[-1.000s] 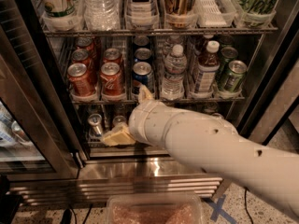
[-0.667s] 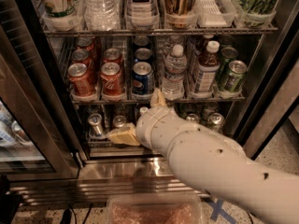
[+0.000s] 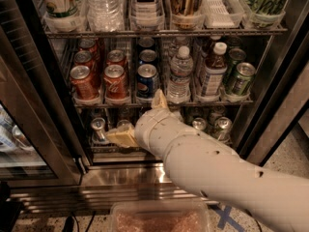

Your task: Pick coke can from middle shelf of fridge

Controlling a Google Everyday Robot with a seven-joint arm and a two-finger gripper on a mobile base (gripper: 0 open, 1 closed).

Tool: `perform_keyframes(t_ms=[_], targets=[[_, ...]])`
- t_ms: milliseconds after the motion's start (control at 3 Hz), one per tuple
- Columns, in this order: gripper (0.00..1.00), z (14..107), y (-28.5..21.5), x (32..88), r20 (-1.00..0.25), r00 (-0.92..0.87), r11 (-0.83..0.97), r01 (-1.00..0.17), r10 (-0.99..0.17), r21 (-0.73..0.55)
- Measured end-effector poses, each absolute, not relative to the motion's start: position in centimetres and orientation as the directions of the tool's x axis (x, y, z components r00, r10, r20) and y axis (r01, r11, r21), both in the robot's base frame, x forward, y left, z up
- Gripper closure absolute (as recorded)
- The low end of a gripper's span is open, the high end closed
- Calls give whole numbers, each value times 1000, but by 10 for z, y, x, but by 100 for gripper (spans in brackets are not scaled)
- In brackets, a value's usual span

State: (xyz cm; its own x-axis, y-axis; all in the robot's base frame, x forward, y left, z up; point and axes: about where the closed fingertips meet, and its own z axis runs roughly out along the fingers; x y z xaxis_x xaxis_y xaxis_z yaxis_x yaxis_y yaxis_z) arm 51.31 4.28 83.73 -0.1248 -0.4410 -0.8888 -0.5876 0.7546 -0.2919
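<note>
The fridge point(image 3: 43, 105) stands open, with a black frame and chrome racks. On the middle shelf point(image 3: 203, 102) the coke can point(image 3: 116, 82) is bright red with white script, in the front row, second lane from the left. A darker brownish-red can point(image 3: 84, 82) stands to its left and a blue Pepsi can point(image 3: 147, 81) to its right. My gripper point(image 3: 139, 118) is just below the shelf's front edge, under the blue can and right of the coke can. It is open and empty, with one tan finger point(image 3: 159, 99) pointing up and the other point(image 3: 120, 137) pointing left.
Water bottles point(image 3: 180, 76), a dark bottle point(image 3: 212, 71) and green cans point(image 3: 240, 79) fill the shelf's right side. Tall bottles and cartons stand on the rack above point(image 3: 145, 4). Silver can tops point(image 3: 98, 125) show on the lowest rack. A ribbed steel base point(image 3: 106, 187) and a pinkish bin point(image 3: 159, 219) lie below.
The gripper has shifted slightly right and has turned a little. Its fingers stay spread, and the cans have not moved.
</note>
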Motion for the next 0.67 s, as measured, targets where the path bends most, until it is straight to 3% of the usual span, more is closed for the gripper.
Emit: perform_keyframes(t_ms=[667], targets=[[2, 821, 79, 525, -929, -106, 808, -535, -355, -248]])
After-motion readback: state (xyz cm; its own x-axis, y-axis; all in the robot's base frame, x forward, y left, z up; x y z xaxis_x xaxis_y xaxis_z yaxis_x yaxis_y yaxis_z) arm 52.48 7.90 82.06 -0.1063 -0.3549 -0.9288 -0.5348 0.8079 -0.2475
